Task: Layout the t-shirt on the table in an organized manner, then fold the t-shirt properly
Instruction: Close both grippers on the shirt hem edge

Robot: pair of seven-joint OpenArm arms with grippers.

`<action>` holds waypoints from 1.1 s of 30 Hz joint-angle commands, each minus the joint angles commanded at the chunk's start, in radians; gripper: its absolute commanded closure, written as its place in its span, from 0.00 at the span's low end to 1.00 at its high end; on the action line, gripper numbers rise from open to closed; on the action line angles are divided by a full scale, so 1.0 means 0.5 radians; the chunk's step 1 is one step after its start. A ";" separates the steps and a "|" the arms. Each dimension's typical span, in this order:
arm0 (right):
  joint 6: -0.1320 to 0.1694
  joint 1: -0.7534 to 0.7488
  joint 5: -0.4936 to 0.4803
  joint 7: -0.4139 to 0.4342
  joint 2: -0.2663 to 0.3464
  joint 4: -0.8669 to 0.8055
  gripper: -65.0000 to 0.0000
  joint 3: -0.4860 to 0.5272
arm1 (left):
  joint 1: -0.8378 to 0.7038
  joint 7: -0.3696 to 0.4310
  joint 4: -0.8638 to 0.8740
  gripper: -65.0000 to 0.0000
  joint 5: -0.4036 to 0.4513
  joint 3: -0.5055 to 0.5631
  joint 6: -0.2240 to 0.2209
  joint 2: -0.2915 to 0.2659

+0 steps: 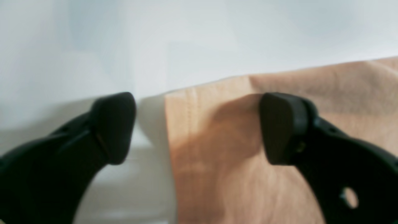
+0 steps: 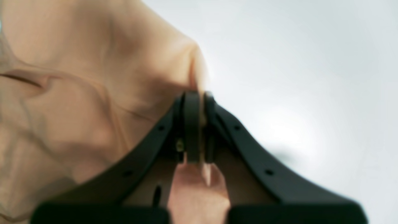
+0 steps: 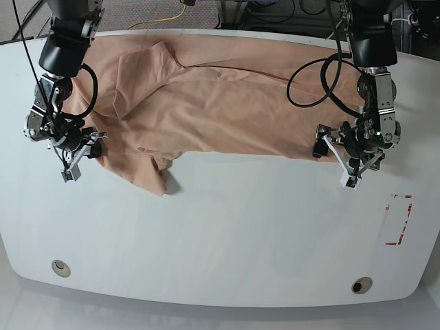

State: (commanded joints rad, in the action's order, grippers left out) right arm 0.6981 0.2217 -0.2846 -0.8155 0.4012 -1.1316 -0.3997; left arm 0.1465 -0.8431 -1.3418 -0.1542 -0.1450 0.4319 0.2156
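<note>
Nearest me, the front of the white surface [image 3: 220,240] lay bare but for two round grommets, one [image 3: 60,267] at one end and the other [image 3: 361,284] toward the opposite end, with a red tape mark [image 3: 399,220] a little farther back near that second grommet. Beyond these, the left gripper [image 1: 197,127] stood with its fingers wide apart, straddling the edge of the t-shirt [image 3: 213,103], one finger over bare white and the other over peach cloth. At the opposite side of the surface the right gripper [image 2: 198,124] was closed tight on a fold of the same fabric, which bunched up past its tips. Farther back, the t-shirt lay spread across the rear half of the surface, wrinkled, its lower edge ragged near the right gripper, with black cables [image 3: 323,75] looping above it
</note>
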 joint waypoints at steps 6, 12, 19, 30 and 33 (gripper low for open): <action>0.000 0.000 0.000 0.000 0.003 0.000 0.99 0.000 | 0.006 0.018 0.000 0.70 0.003 0.000 0.000 0.000; 0.000 0.003 0.000 0.000 0.003 0.000 0.99 0.000 | 0.006 0.064 -0.006 0.80 0.003 0.000 0.000 0.003; 0.000 0.009 0.003 0.000 0.003 0.000 0.99 -0.003 | 0.003 0.068 -0.012 0.80 -0.006 0.000 0.000 0.000; 0.000 0.009 0.006 0.000 0.006 0.000 0.99 0.000 | -0.071 0.068 -0.387 0.80 -0.003 -0.006 0.000 -0.003; 0.000 0.012 0.006 0.000 0.009 -0.006 0.99 0.000 | -0.092 0.064 -0.466 0.80 -0.003 -0.009 0.000 -0.003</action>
State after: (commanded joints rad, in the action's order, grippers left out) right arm 0.6981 0.2279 -0.2816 -0.8155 0.4058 -1.1347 -0.3997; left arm 0.1005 -0.8109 -1.5750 -0.1557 -0.1496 0.4319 0.2140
